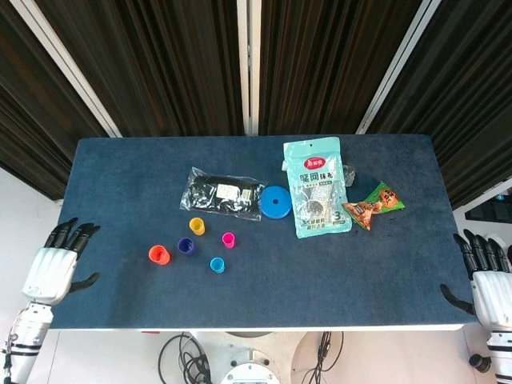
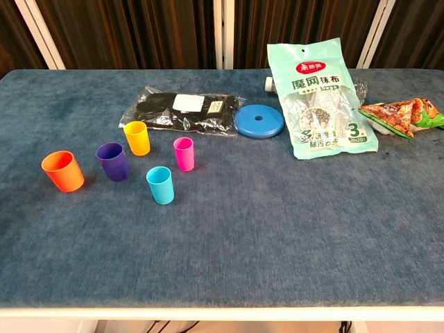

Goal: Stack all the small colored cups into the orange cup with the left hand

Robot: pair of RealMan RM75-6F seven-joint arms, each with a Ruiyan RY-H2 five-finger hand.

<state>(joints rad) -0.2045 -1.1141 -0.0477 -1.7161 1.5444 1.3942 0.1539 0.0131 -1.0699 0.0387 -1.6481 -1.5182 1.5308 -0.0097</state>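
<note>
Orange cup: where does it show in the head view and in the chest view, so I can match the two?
Head view: the small orange plastic cup stands left of centre on the blue table, leftmost of the cups.
Chest view: the orange cup stands at the far left, again leftmost.
Shared landmark: the small purple plastic cup stands just to its right, apart from it, in both views.

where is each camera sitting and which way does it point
Head view: high above the near table edge, looking steeply down at the whole table; the left hand and right hand show, open, off its near corners.
Chest view: low at the near edge, looking across the tabletop toward the dark slatted wall; no hand or arm shows.
Shared: the orange cup, blue disc and green packet.
</note>
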